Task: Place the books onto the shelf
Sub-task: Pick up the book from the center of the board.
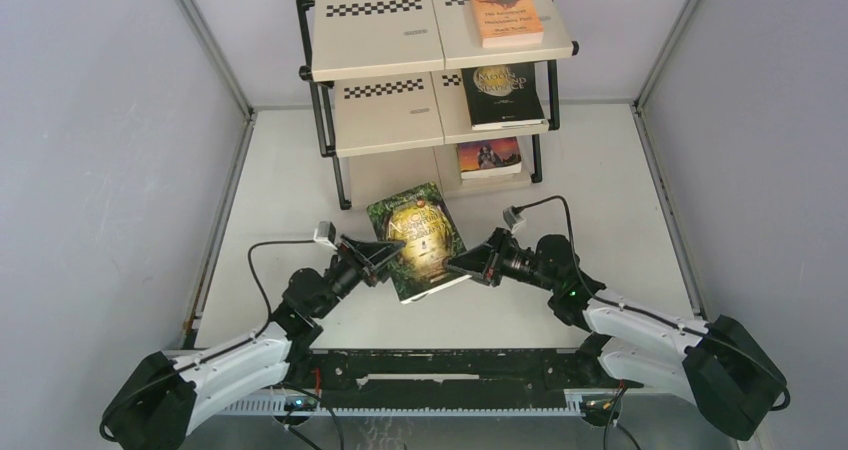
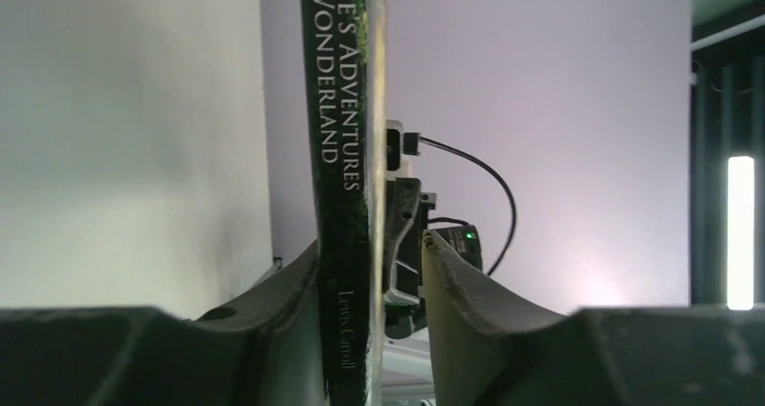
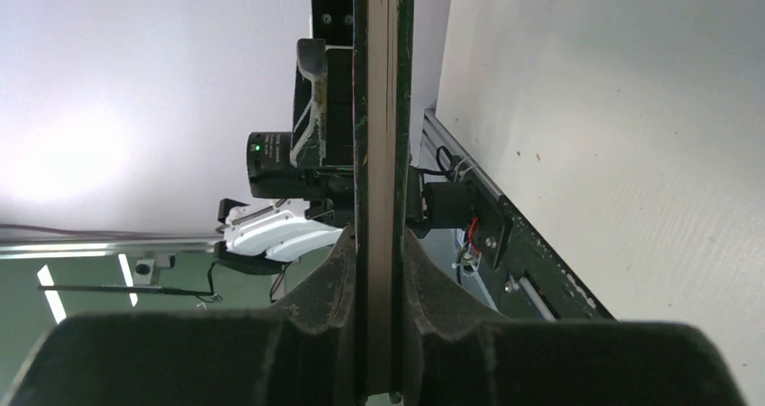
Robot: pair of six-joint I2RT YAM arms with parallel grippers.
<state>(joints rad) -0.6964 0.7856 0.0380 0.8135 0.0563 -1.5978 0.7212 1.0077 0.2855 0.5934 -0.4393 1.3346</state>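
Note:
A green book (image 1: 420,240) titled "Alice's Adventures in Wonderland" hangs above the table in front of the shelf (image 1: 380,40), between my two grippers. My right gripper (image 1: 462,265) is shut on its right edge; in the right wrist view both pads press the book's page edge (image 3: 382,108) at the gripper (image 3: 379,239). My left gripper (image 1: 378,260) stands open around the spine (image 2: 343,198). One finger (image 2: 289,298) lies against the spine and the other finger (image 2: 451,289) stands apart from the cover. An orange book (image 1: 505,12), a black book (image 1: 502,95) and a third book (image 1: 489,157) lie on the shelf's right halves.
The shelf stands at the back middle of the white table (image 1: 600,190), its left halves bare. Grey walls (image 1: 100,170) close in both sides. A black rail (image 1: 450,365) runs along the near edge between the arm bases.

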